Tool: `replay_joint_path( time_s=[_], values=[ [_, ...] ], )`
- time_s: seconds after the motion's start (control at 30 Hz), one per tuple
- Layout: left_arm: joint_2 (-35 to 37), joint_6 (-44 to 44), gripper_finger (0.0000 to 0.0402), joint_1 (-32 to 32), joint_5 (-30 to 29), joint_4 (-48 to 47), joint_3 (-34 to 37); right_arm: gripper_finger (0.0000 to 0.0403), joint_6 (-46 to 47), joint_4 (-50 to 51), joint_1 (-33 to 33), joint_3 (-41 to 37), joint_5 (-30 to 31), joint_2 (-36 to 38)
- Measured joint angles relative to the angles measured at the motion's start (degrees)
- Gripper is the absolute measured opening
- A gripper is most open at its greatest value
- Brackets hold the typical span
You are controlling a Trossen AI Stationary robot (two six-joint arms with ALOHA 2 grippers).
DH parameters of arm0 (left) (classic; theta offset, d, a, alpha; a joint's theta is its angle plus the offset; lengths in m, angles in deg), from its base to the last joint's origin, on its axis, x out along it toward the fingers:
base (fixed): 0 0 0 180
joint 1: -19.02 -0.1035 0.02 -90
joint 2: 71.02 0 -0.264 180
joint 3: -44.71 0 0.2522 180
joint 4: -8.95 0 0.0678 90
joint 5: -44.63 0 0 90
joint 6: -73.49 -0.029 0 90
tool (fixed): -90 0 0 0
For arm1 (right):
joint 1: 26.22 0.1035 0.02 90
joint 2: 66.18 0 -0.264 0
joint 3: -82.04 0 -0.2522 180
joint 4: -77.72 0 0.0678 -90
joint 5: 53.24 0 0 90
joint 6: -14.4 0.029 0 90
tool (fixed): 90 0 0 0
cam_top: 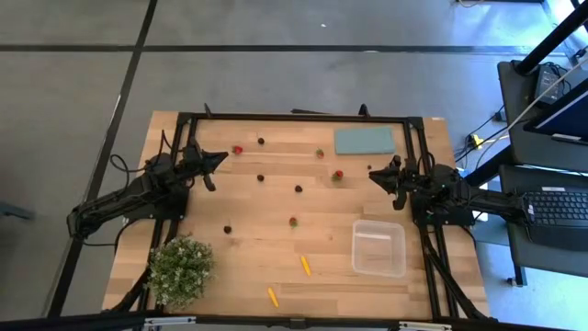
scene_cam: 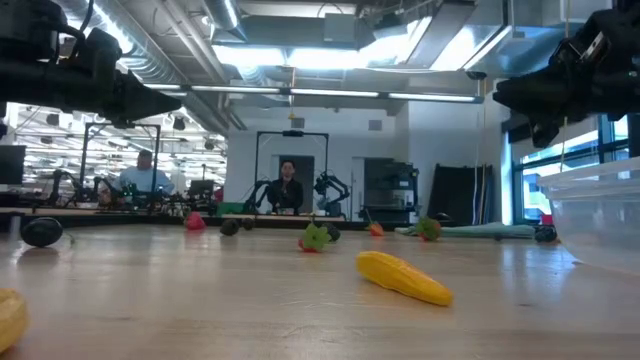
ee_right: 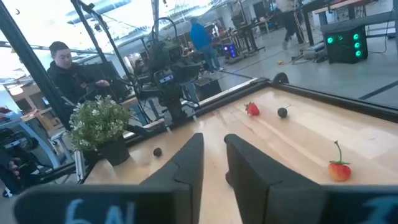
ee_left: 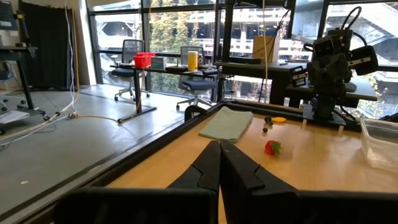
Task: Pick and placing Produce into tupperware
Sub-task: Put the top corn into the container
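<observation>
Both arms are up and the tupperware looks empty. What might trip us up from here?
1. The produce is tiny and scattered: the red berry nearest the right gripper could roll away from a slightly off grasp.
2. The tupperware sits near the table edge and looks light; a nudge during a drop could shift it.
3. The carrot stick lies near the potted plant, which could crowd the left gripper.

produce across table — tupperware right, plant left

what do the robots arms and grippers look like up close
Both arms are black, jointed, with loose black cables along them. The left gripper has two dark wedge-shaped fingers tapering to points. The right gripper has two flat, dark, blocky fingers, with pale handwritten markings on the body below.
</observation>
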Motion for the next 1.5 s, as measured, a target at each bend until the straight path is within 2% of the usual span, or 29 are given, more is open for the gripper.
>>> replay_joint_path(
  time_s=[0.27, 0.43, 0.53, 0.67, 0.83, 0.93, 1.07, 1.23, 1.5],
  values=[
    [0.0, 0.02, 0.0, 0.01, -0.02, 0.0, -0.02, 0.0176, 6.56, -3.3, 0.02, -0.01, -0.08, -0.02],
    [0.0, 0.07, 0.0, 0.01, -0.04, 0.0, 0.0, 0.0199, 12.37, -8.03, 0.0, 0.89, 0.56, -0.03],
    [0.0, 0.09, 0.0, 0.01, -0.04, 0.0, -0.02, 0.0194, 11.69, -1.63, 0.0, 6.06, 4.04, -0.98],
    [0.0, 0.13, 0.0, 0.01, -0.04, 0.0, -0.02, 0.0176, 12.64, 16.82, 0.0, 16.59, 12.0, -6.04],
    [0.0, 0.23, 0.0, 0.01, -0.07, 0.0, 0.0, 0.015, 21.61, 37.53, 0.0, 30.08, 21.09, -15.86],
    [0.0, 0.24, 0.0, 0.0, -0.07, 0.02, -0.02, 0.0137, 24.63, 46.11, -0.09, 36.19, 21.49, -22.02],
    [0.0, 0.13, 0.0, 0.01, -0.08, 0.01, -0.01, 0.0124, 28.41, 53.5, -0.11, 40.64, 21.44, -30.42],
    [0.0, 0.11, 0.0, 0.01, -0.08, 0.02, -0.01, 0.0109, 34.98, 58.05, -0.82, 42.36, 20.56, -39.53],
    [0.0, 0.2, 0.0, 0.01, -0.09, 0.0, -0.02, 0.01, 42.73, 65.29, -5.64, 42.38, 13.5, -49.23]
  ],
)
